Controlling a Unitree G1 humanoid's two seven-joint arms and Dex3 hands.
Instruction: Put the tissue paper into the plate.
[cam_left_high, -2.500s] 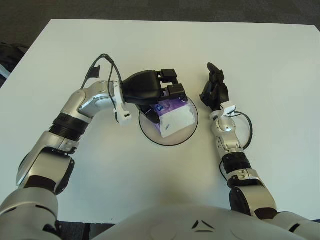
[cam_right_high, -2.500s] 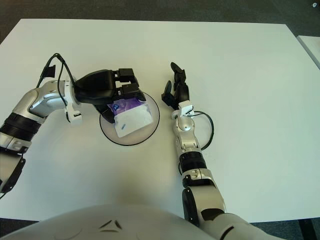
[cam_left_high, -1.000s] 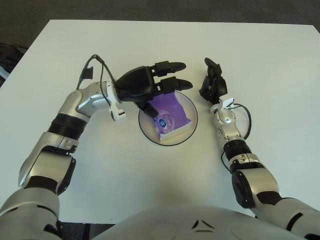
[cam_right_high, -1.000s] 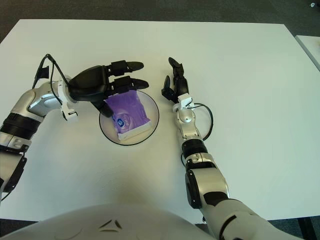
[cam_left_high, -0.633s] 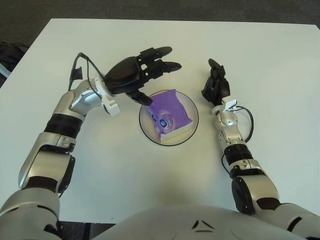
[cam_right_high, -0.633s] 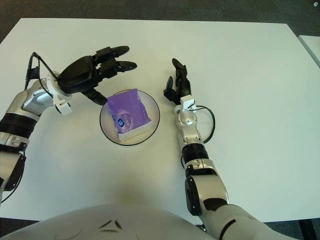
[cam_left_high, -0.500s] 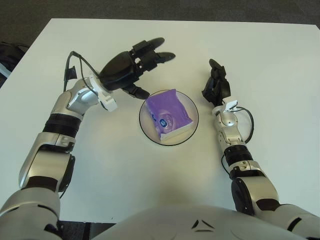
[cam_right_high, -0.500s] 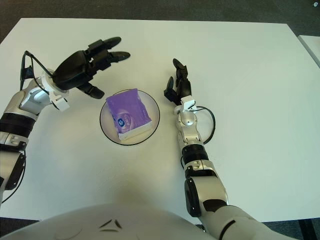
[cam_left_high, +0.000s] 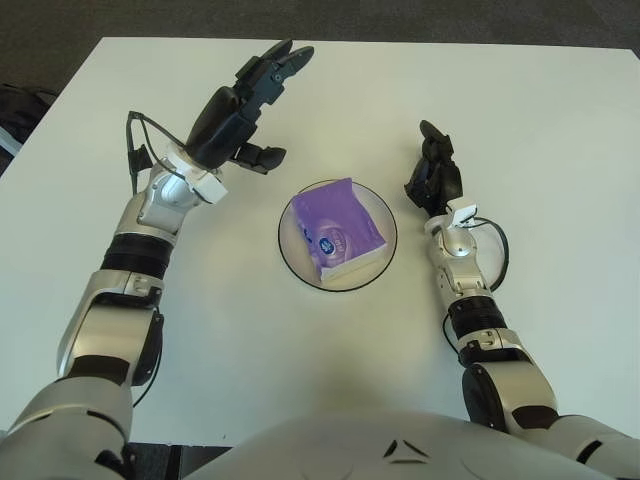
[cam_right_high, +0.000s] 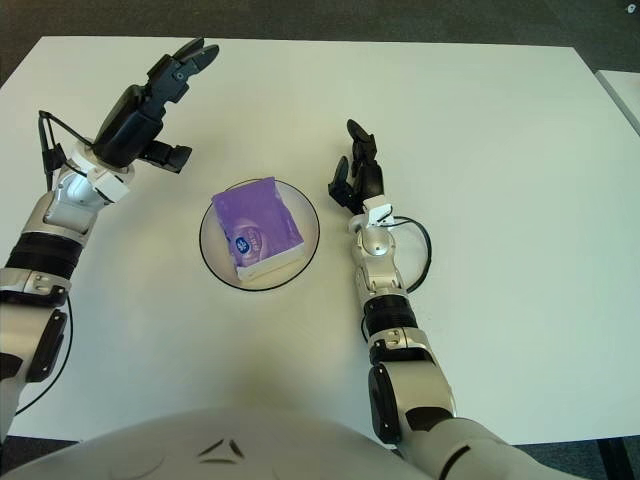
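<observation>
A purple tissue pack lies inside the round clear plate at the middle of the white table; it also shows in the right eye view. My left hand is raised up and to the left of the plate, fingers spread and empty, clear of the pack. My right hand stands to the right of the plate with its fingers relaxed and holding nothing.
The white table spreads all round the plate. Its far edge runs along the top of the view, with dark floor beyond. A black cable loops at my left wrist.
My left hand let go of the tissue pack, opened, and moved up and to the left away from the plate. The pack now lies flat in the plate. The right hand stayed put.
</observation>
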